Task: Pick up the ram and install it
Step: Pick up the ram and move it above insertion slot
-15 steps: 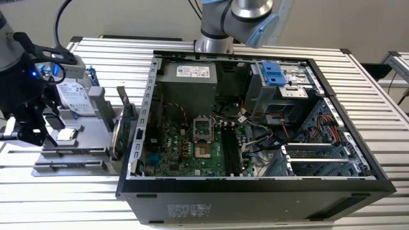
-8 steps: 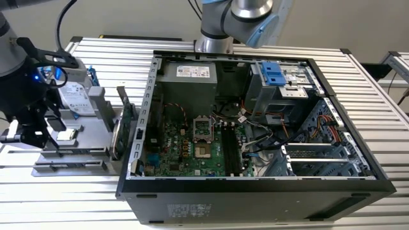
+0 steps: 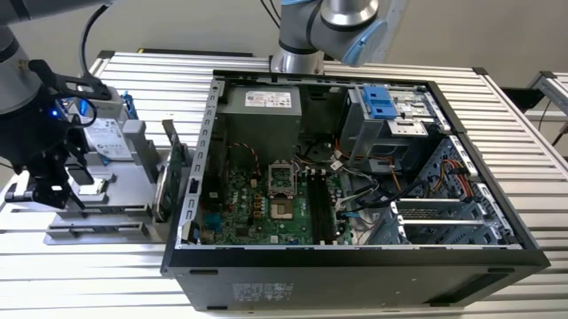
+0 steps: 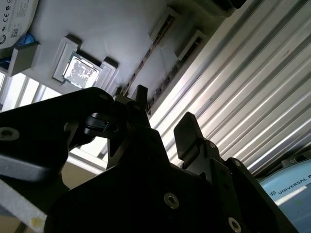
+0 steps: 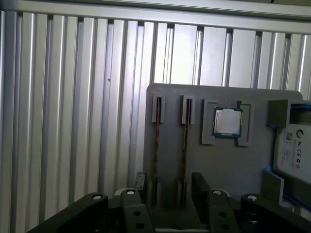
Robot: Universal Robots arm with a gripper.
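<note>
Arm (image 3: 13,60): grey links, entering at the exterior view's left and bent downward. Wrist (image 3: 40,129): black housing pointing down, with a dark cable (image 3: 89,30) looped above it. Jaws: black, two-fingered, parted, with nothing gripped. In both wrist views the two tips stand apart. Shoulder joint (image 3: 342,20): grey with a blue cap, at the far side of the table (image 3: 523,133).

Ram (image 5: 184,141) edge-up in grey holder (image 5: 228,165)

Bright even light, glare on ribbed table (image 3: 523,133), tool (image 4: 164,109) dark, backlit silhouette
</note>
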